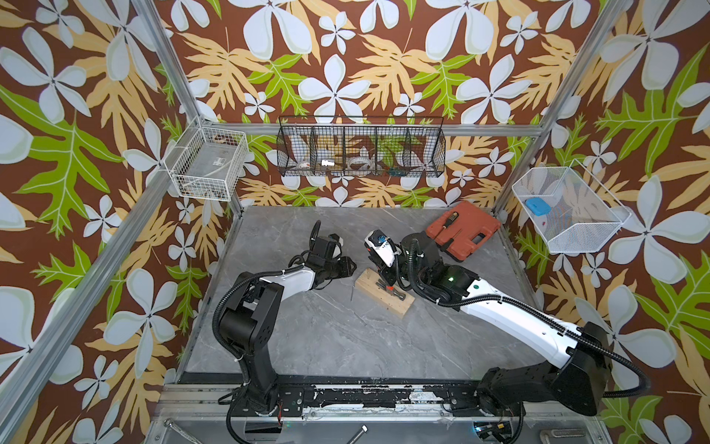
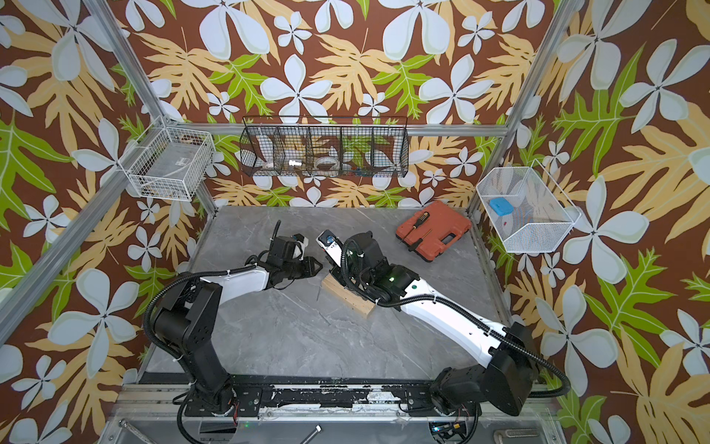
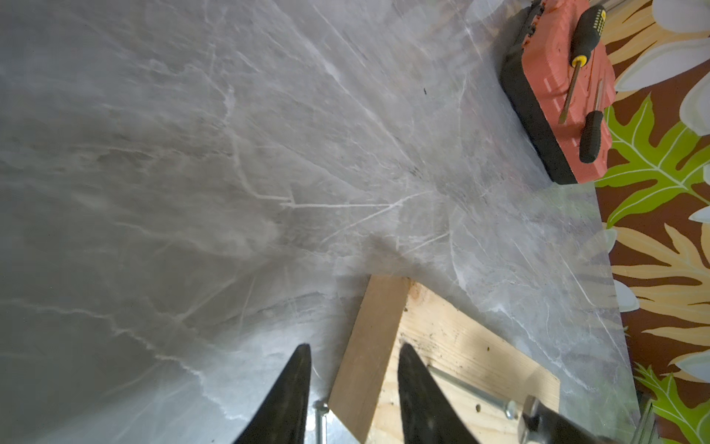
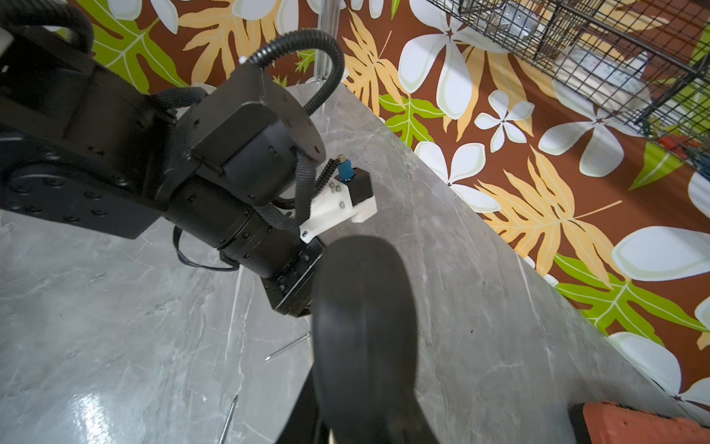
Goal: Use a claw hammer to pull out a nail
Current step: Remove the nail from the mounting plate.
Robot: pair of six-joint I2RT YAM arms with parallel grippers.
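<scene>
In the right wrist view the claw hammer (image 4: 365, 326) is only a blurred handle end, its head hidden.

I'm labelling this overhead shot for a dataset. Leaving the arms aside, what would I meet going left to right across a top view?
White square-grid wire basket → loose steel nail → pale wooden block → orange-red plastic tool case → white fine-mesh basket.

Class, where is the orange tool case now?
In both top views the orange tool case lies at the far right corner of the table, near the white mesh basket.
</scene>
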